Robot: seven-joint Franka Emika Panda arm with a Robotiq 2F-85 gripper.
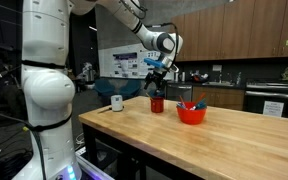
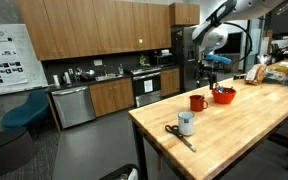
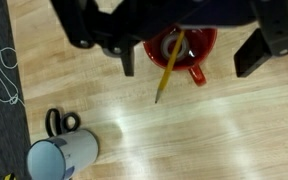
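Jaws stand wide apart, gripping nothing, as the gripper [image 1: 156, 73] hangs over a red mug [image 3: 197, 45] at top centre of the wrist view. A yellow pencil [image 3: 167, 72] leans out of it. Lower left, a pale mug [image 3: 64, 158] stands beside scissors [image 3: 58, 122]. In an exterior view a red bowl [image 1: 192, 116] holds something blue. Print on the wall poster [image 2: 4, 55] is too small to read.

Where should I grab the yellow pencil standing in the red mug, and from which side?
Probably best to pinch the pencil on its free upper shaft from above: it leans out of the red mug, whose wall shields the lower part.
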